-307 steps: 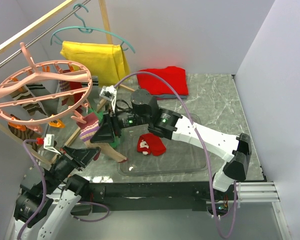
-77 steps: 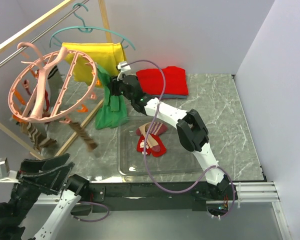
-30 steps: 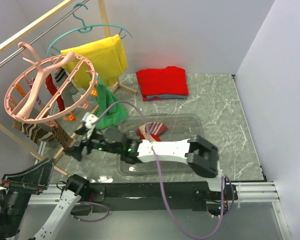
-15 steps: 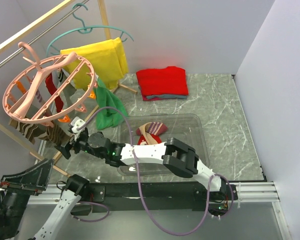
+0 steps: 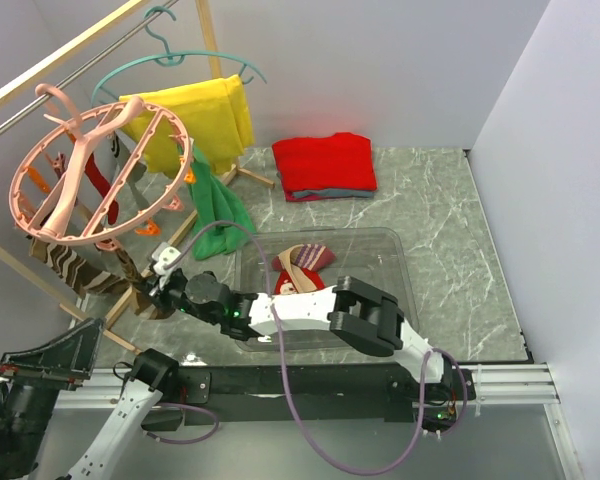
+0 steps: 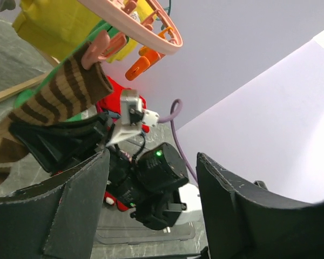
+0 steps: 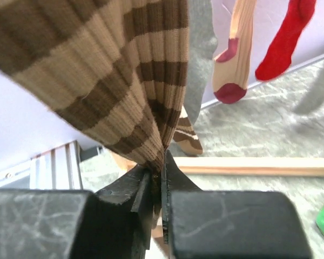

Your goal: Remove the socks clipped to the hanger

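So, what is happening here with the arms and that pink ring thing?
The robot is taking socks off the pink ring hanger. The right gripper has reached far across to the left and is shut on a brown striped sock, which hangs from one of the hanger's clips. The left gripper waits high at the near left, open and holding nothing. A few socks already lie in the clear tray, and others hang on the hanger.
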Action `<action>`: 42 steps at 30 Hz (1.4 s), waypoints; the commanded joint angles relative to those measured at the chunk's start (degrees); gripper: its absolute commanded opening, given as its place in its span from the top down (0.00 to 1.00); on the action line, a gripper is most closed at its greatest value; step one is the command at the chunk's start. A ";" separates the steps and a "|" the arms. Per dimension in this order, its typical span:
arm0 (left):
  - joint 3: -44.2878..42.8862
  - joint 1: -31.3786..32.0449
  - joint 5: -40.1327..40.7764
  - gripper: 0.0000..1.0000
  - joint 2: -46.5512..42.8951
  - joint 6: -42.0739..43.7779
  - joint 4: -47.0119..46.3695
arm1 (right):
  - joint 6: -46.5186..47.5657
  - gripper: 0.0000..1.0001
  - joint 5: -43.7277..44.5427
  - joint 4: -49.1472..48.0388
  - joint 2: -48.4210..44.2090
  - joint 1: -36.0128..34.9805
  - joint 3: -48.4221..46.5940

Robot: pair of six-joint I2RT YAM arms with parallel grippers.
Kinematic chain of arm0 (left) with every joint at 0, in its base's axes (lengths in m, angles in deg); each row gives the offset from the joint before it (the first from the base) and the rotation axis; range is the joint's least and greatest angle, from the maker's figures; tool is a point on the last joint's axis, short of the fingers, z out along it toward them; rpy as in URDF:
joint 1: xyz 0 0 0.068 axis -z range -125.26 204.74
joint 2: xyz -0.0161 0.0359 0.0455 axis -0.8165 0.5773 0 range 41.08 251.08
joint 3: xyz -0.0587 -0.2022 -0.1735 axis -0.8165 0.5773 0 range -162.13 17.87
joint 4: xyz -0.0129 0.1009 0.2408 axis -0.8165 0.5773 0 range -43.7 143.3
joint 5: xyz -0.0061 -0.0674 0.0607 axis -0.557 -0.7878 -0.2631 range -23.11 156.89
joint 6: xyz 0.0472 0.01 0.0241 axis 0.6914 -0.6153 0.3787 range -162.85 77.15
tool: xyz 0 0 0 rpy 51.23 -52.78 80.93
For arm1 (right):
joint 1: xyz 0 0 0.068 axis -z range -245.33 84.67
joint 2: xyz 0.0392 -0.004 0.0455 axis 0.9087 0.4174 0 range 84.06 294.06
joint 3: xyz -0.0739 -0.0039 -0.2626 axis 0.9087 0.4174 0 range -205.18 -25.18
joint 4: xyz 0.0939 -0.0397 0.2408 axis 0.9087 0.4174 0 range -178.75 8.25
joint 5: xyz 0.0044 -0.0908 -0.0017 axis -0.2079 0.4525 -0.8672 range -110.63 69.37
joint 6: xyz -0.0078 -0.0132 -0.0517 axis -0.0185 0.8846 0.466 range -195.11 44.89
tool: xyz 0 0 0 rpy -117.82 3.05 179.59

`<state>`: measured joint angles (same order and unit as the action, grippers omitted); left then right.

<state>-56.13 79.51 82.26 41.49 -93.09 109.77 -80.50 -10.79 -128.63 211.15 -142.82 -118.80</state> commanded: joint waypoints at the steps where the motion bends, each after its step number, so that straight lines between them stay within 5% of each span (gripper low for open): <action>1: -0.01 -0.60 4.04 0.31 -0.84 1.02 -0.97 | -0.67 0.90 1.23 -0.74 -8.78 -0.64 3.26; 9: -0.71 -1.13 7.82 0.33 12.33 8.66 -6.32 | -2.17 0.91 4.91 7.88 -16.87 -1.43 8.36; 20: -2.73 -3.41 2.21 0.45 25.25 13.24 -19.16 | -2.00 0.91 12.73 14.13 -22.40 -2.48 10.48; 32: -0.53 -4.21 2.99 0.40 26.05 6.56 -18.91 | -2.00 0.90 13.80 13.69 -24.52 -3.01 12.94; 36: 0.52 -4.21 0.45 0.30 25.26 3.92 -16.80 | -2.08 0.90 13.80 13.16 -24.61 -3.01 13.38; 42: 2.19 -4.21 -2.02 0.34 23.68 1.29 -16.44 | -2.17 0.89 13.97 12.90 -24.78 -2.93 13.64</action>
<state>-54.64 75.56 82.70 66.32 -89.09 93.07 -82.32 1.47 -113.39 189.60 -145.45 -105.56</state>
